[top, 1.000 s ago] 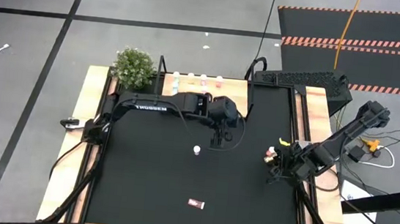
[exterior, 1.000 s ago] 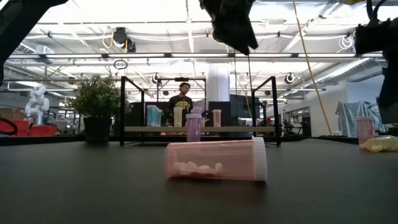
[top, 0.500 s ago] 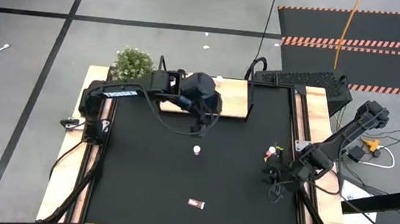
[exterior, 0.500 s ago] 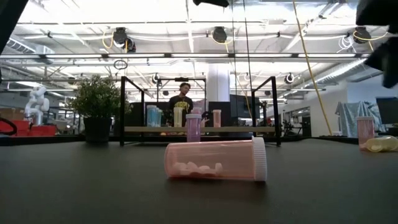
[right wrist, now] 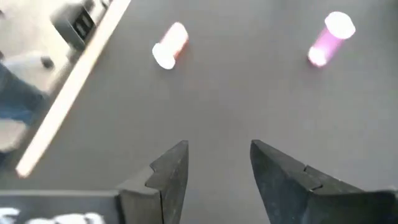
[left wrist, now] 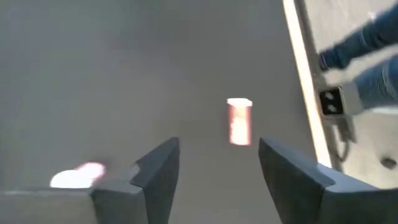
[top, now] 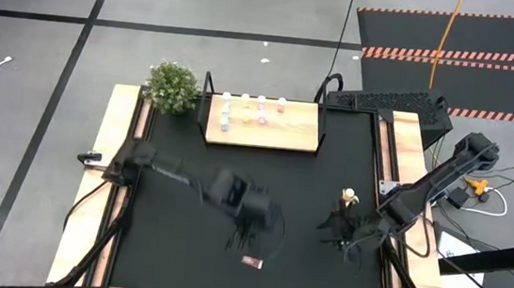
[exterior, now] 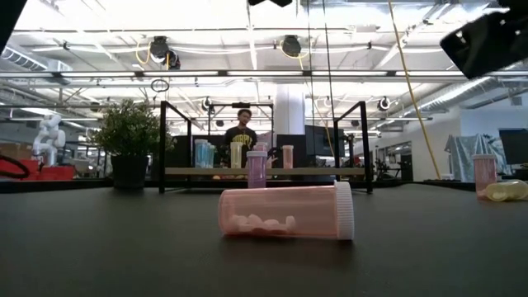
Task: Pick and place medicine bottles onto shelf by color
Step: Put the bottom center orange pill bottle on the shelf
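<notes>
Near table front, left gripper open, empty, just above lying pink bottle.

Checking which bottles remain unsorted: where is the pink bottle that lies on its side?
In the high view the pink bottle lies near the table's front edge, about mid-width, just below the left claw; the low view shows it closest to the camera.

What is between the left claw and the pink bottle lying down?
Nothing visible. The left gripper has open fingers with bare black mat up to the fallen pink bottle. From above, it hangs right beside that bottle.
</notes>
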